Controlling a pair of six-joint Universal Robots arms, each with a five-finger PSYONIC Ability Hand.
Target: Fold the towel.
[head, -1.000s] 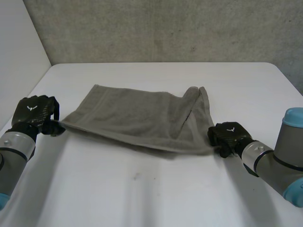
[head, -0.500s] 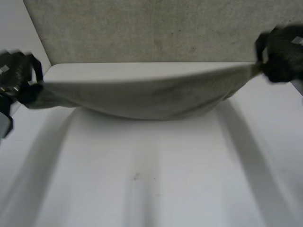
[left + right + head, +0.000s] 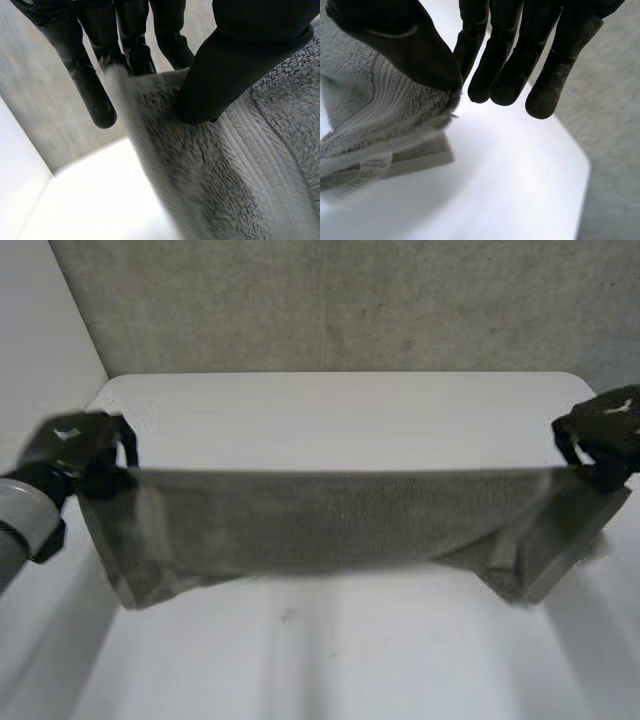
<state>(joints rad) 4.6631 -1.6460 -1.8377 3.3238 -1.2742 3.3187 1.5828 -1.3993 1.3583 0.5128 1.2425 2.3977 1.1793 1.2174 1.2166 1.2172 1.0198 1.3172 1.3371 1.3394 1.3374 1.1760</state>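
A grey towel hangs stretched in the air between my two hands, above the white table. Its top edge runs taut and level, and its lower edge sags towards the table. My left hand pinches the towel's left top corner; in the left wrist view the thumb presses the towel against the fingers. At the right top corner my right hand pinches the cloth, and in the right wrist view its thumb clamps the towel against the fingers.
A rough grey wall stands behind the table's far edge. A pale wall closes the left side. Bare table top lies in front of the hanging towel.
The towel lay spread on the table a second ago. Both hands have lifted its near corners, swung them up and apart, and now hold the cloth stretched a little lower than half a second ago.
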